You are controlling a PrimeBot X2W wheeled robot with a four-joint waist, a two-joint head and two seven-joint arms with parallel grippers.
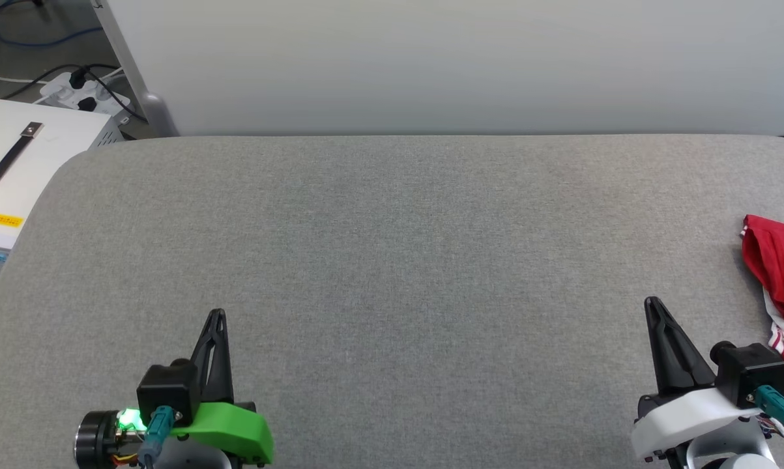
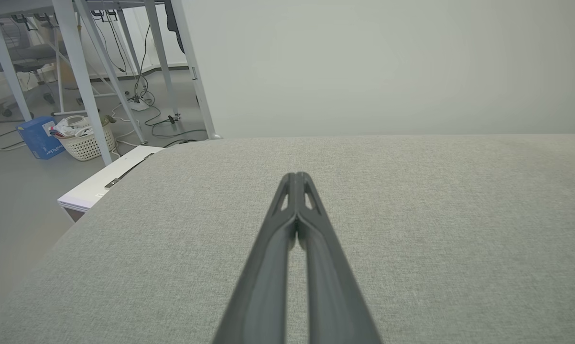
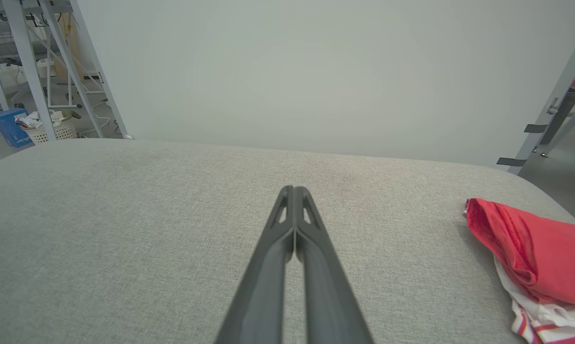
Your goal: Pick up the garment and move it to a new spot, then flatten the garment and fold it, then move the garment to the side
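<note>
The garment lies bunched at the right edge of the grey table, red fabric on top with white striped trim below; part of it runs out of the head view. In the right wrist view the garment sits to the right of my fingers. My right gripper is shut and empty, raised at the front right, a short way left of the garment. My left gripper is shut and empty at the front left, far from it. Both pairs of fingertips meet in the wrist views, the left gripper and the right gripper.
A pale partition wall stands behind the table's far edge. A white box with a black strap sits off the table's left corner, with a power strip and cables on the floor. Table legs and a laundry basket stand further left.
</note>
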